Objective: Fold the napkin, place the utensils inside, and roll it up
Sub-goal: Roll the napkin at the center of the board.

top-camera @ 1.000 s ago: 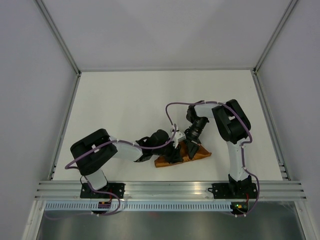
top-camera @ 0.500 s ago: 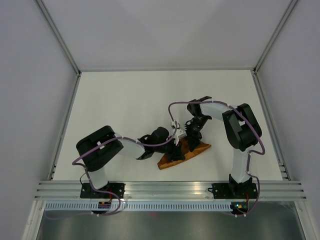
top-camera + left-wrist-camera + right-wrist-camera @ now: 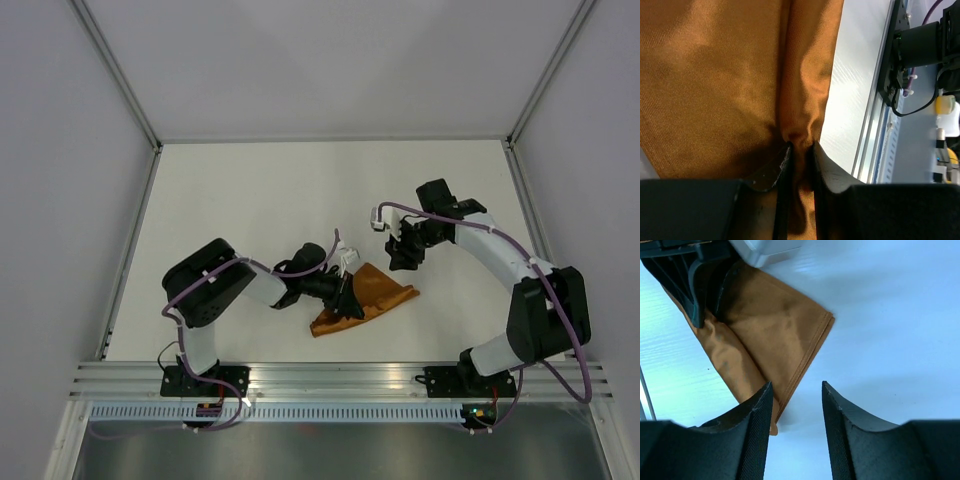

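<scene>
Left side: my left arm (image 3: 215,290) reaches from its near-left base rightward, low over the white table (image 3: 250,190).

My left pincer (image 3: 800,150) is clamped on the napkin (image 3: 380,290). In the left wrist view both fingers squeeze a raised ridge of cloth, and the fabric puckers at the tips. From above, the grip sits on the left part of the cloth, toward its near-left end.

Napkin: rust-brown and folded into a long wedge. It lies on the table a little right of centre, toward the near edge and short of the metal rail (image 3: 340,375). Its long axis runs from near left to far right. The far-right corner lies flat on the table, and the right wrist view shows stacked layers along that edge. A crease runs lengthwise from the pinched spot.

My right pincer (image 3: 796,390) has its jaws apart with nothing between them. It hangs above the table, just beyond the napkin's far-right end and clear of the cloth. Through the gap between its fingers I see the napkin's edge and bare table. The left pincer's dark fingers show at the upper left of that view, on the cloth.

Right side: my right arm (image 3: 500,260) arcs from its near-right base, far and then leftward.
</scene>
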Robot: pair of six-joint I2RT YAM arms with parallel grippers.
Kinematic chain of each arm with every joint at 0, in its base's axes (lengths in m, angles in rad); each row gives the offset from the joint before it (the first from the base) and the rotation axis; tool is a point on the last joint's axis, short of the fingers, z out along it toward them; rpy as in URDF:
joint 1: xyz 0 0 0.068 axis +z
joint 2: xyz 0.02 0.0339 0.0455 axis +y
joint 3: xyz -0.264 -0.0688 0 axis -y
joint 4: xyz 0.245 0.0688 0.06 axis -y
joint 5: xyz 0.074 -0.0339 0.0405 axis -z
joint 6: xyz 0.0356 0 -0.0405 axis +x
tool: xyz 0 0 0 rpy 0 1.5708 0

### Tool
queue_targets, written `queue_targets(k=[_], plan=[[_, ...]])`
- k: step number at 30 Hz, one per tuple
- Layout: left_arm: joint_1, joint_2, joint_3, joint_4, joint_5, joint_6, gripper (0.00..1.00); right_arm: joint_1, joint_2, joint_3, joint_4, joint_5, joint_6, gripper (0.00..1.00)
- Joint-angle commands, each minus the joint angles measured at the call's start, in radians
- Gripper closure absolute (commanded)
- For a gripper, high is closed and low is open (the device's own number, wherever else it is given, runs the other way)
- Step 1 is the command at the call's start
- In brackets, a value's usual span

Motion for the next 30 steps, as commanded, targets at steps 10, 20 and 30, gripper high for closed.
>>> queue_targets(k=[10,20,30], plan=[[0.082,0.153,0.114,-0.422,0.068,-0.1,0.98,0.069,-0.381,-0.391,0.297,0.031,-0.064,0.46],[0.102,0.218,0.168,-0.576,0.071,-0.069,0.98,0.375,-0.516,-0.636,0.489,0.235,-0.032,0.44],[0.106,0.242,0.191,-0.61,0.084,-0.044,0.98,0.51,-0.535,-0.75,0.673,0.404,-0.015,0.42]])
